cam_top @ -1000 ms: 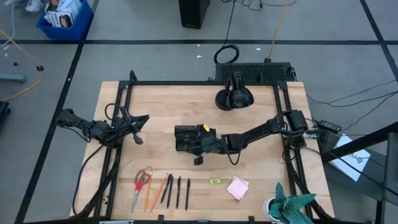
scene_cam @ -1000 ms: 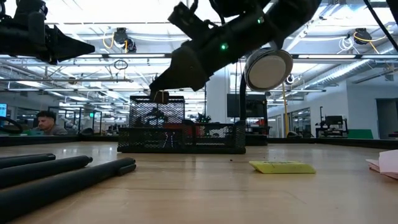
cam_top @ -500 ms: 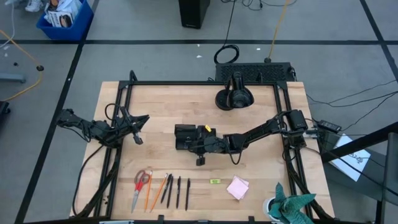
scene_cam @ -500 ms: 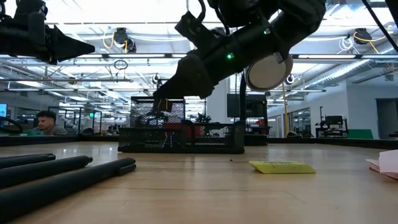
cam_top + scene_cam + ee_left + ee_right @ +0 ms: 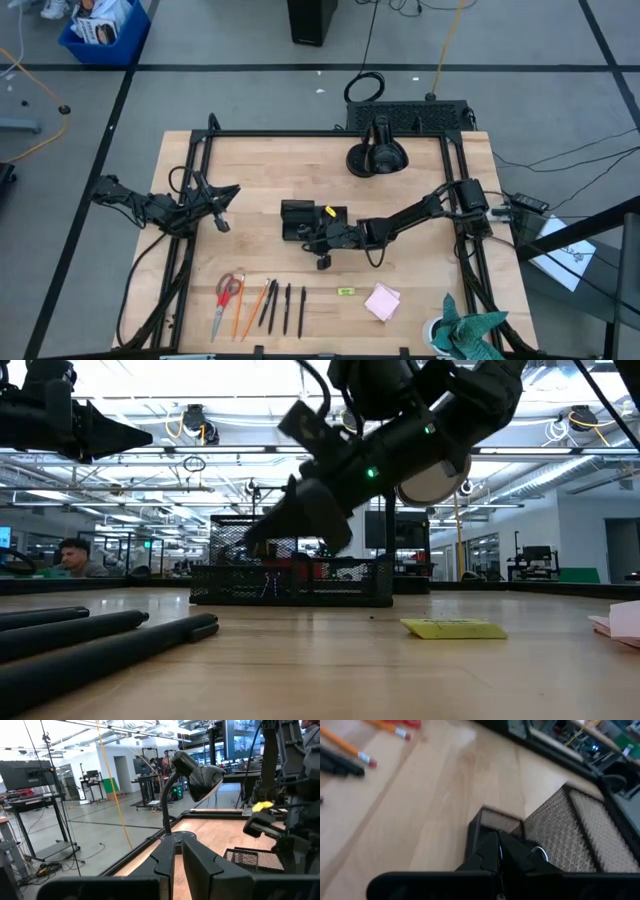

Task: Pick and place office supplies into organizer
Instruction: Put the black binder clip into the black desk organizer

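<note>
Lamp base [image 5: 376, 158] behind organizer [image 5: 300, 221]

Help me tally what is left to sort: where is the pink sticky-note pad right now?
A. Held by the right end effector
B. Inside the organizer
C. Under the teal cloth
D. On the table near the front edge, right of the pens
D: the pink sticky-note pad lies flat on the table, right of the pens and apart from the organizer.
</note>
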Motion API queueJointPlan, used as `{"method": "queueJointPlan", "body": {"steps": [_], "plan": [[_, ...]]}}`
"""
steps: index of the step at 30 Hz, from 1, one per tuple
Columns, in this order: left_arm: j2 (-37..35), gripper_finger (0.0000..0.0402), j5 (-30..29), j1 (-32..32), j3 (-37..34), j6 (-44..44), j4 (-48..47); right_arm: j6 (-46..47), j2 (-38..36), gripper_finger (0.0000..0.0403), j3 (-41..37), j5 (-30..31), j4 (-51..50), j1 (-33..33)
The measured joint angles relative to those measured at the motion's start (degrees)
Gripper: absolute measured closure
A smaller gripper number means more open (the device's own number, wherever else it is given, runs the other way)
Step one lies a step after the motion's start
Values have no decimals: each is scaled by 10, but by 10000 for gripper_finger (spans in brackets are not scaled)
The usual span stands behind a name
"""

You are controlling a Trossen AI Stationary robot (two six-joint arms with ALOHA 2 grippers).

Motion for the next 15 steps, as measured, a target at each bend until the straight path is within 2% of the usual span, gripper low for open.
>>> {"method": "queueJointPlan", "body": {"steps": [11, 15], "plan": [[0, 360, 0, 0, 0, 1, 0, 37, 20, 402, 0, 13, -1, -5], [0, 360, 0, 0, 0, 1, 0, 36, 20, 388, 0, 13, 5, -5]]}}
